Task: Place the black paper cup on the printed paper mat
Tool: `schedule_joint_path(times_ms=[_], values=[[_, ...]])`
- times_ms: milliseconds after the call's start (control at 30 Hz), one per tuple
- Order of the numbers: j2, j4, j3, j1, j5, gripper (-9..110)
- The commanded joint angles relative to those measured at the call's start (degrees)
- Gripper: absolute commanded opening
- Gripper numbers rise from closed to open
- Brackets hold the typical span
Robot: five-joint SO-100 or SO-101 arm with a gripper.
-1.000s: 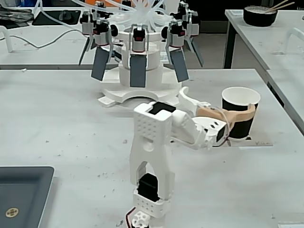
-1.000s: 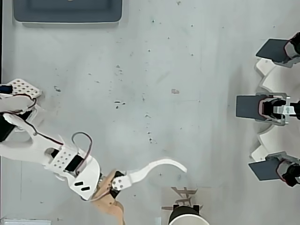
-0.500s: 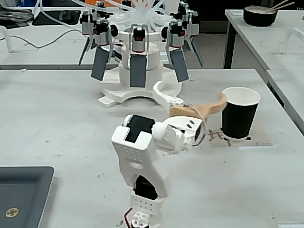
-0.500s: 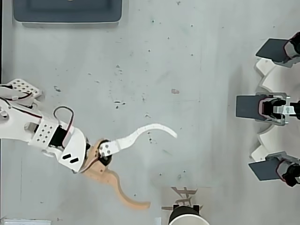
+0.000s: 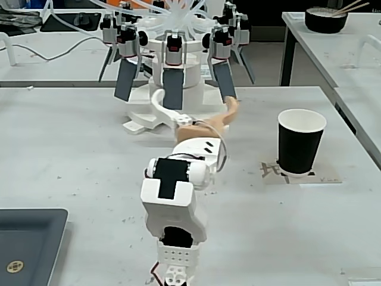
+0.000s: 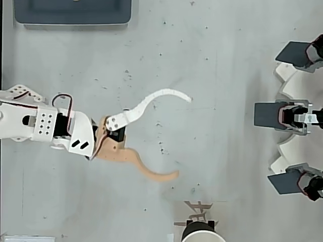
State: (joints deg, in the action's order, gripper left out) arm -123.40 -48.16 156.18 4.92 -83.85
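At the left near corner of the bench, in the fixed view, part of a grey tray (image 5: 27, 241) was noted, cut off by the frame. The arm (image 5: 174, 205) stood at the near edge of the bench. The gripper (image 6: 183, 136) was found spread wide and empty over bare surface, the white finger (image 6: 156, 99) and the tan finger (image 6: 151, 173) well apart, with nothing pinched. Toward the right edge, the cup (image 5: 300, 142) was found upright on the mat (image 5: 300, 173), its base resting within the sheet.

The placement was judged complete; only withdrawal of the arm appeared to be left, the gripper being well apart from the cup.

In the overhead view, the cup (image 6: 199, 234) and mat (image 6: 198, 214) were cut off by the bottom edge. The print on the mat could not be read. A white fixture (image 5: 175, 65) with grey panels stood at the far edge.
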Motion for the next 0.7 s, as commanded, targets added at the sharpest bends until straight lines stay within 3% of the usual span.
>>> schedule_joint_path(times_ms=[0, 367, 667], values=[[-2.3, -0.6, -1.1, -3.0, -0.6, 38], [5.7, 0.6, -2.5, -9.8, -3.9, 34], [19.6, 0.1, -16.4, -9.7, -4.5, 33]])
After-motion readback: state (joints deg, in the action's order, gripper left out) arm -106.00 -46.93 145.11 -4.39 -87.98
